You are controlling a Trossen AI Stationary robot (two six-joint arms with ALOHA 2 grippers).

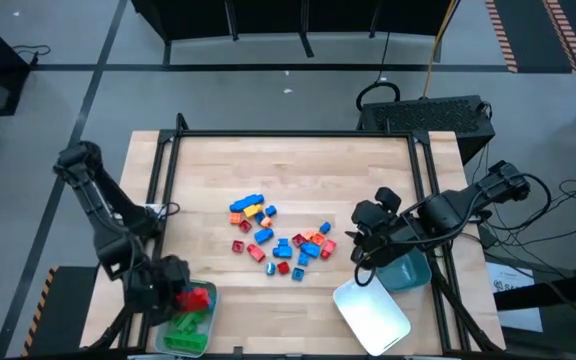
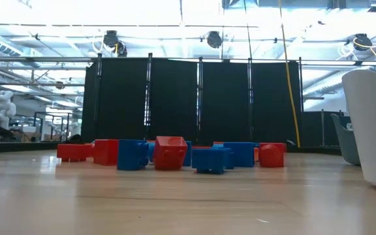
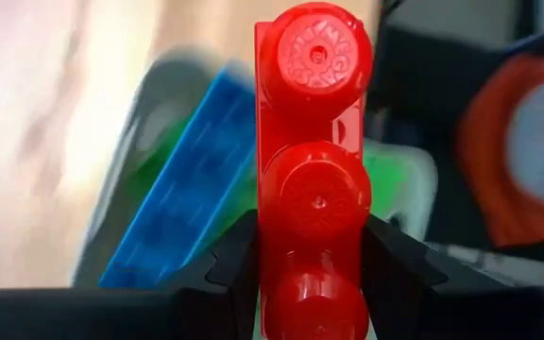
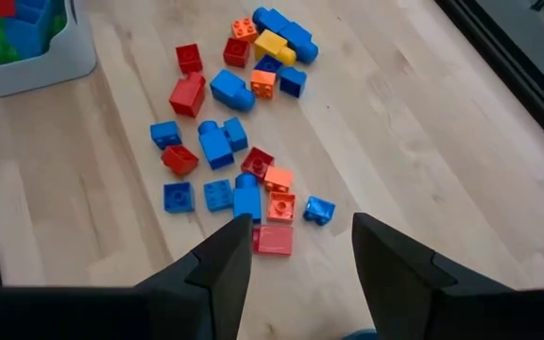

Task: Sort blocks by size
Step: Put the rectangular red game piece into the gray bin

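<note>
Now the left gripper grips a long red brick above the grey tray; the right gripper waits with fingers apart near the scattered blocks mid-table.

This looks like a robotics lab in a large industrial hall. A wooden surface sits in a black metal frame on grey floor, backed by black partition panels. High ceiling lights, trailing cables and striped floor tape suggest it.
</note>
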